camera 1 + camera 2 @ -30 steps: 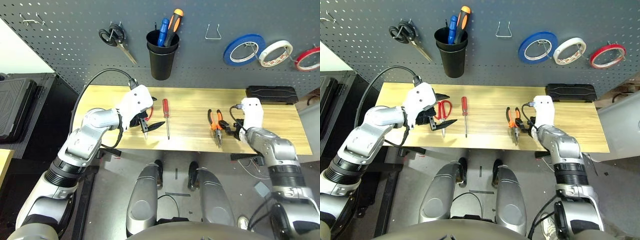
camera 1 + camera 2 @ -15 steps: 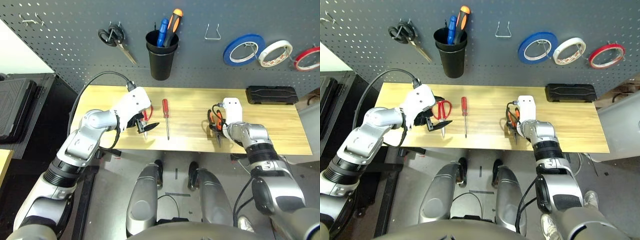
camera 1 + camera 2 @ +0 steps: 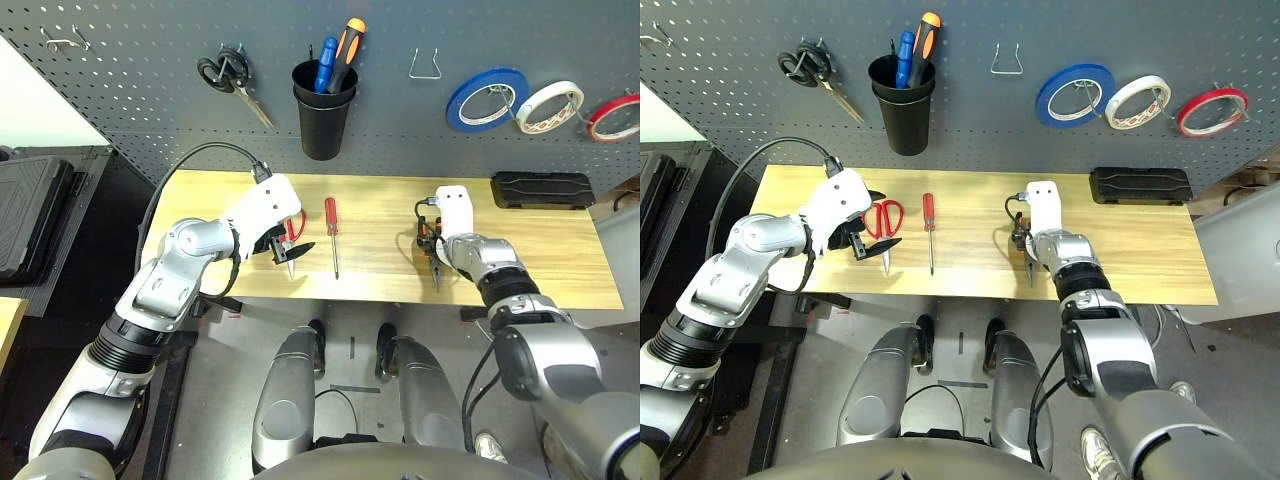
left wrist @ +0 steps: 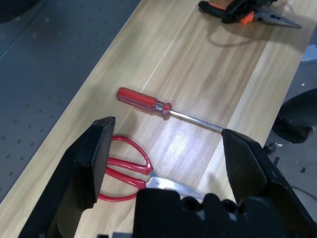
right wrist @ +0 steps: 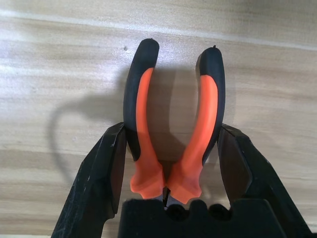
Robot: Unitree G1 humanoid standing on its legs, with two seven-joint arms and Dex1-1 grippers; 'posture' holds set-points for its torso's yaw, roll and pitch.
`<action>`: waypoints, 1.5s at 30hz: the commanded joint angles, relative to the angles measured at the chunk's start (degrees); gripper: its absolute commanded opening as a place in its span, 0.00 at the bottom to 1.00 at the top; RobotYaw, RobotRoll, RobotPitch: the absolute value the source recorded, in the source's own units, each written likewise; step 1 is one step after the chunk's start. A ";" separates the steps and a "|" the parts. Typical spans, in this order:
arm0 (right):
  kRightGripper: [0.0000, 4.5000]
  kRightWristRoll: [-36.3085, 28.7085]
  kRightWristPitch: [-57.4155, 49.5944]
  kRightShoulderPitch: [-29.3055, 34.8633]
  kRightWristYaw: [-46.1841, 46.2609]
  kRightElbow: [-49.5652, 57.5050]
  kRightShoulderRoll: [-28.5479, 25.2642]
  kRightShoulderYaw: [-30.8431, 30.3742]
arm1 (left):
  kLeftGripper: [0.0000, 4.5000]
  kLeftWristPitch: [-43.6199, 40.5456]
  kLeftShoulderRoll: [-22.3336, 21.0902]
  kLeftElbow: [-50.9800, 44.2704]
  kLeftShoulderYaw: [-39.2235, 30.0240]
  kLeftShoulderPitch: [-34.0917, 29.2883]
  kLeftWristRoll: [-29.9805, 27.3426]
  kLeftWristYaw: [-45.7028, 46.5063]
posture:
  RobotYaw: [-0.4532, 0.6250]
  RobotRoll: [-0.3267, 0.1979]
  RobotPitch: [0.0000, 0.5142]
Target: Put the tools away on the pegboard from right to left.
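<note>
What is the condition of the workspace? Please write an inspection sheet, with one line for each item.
Surface: pale wooden table, no spill seen.
Job's things: pliers between the right gripper's jaws; screwdriver and red-handled scissors lying on the table; red tape ring on the pegboard.
Clutter: black case at the table's back edge.
Grippers: left gripper open above the scissors; right gripper at the pliers' handles, jaws one on each side.
Cables: one at each wrist; another on the floor.
Surroundings: a person's shoe near the right arm.
</note>
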State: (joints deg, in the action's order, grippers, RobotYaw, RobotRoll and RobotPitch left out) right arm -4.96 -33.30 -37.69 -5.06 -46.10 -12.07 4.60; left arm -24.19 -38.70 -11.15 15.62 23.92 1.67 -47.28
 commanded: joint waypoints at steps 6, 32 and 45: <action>0.67 2.64 15.78 12.26 -9.99 20.42 -7.18 -3.42 | 1.00 2.57 3.66 -2.64 -4.93 -0.95 -5.04 0.49 | 0.61 0.62 0.53; 0.67 -17.31 38.63 19.76 -33.49 43.61 -14.39 8.01 | 1.00 -9.67 11.24 -14.97 -19.38 10.77 -28.82 9.47 | 0.57 0.62 0.50; 0.67 -19.48 37.36 1.04 -28.77 42.75 -13.13 8.42 | 1.00 -9.01 10.53 -12.82 -18.03 10.64 -29.05 9.65 | 0.55 0.62 0.48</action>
State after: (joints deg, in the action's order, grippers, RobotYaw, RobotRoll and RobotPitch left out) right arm -23.91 3.61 -36.00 -34.65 -2.57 -25.70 12.02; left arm -33.51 -27.87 -23.80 -3.24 35.06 -27.28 -37.36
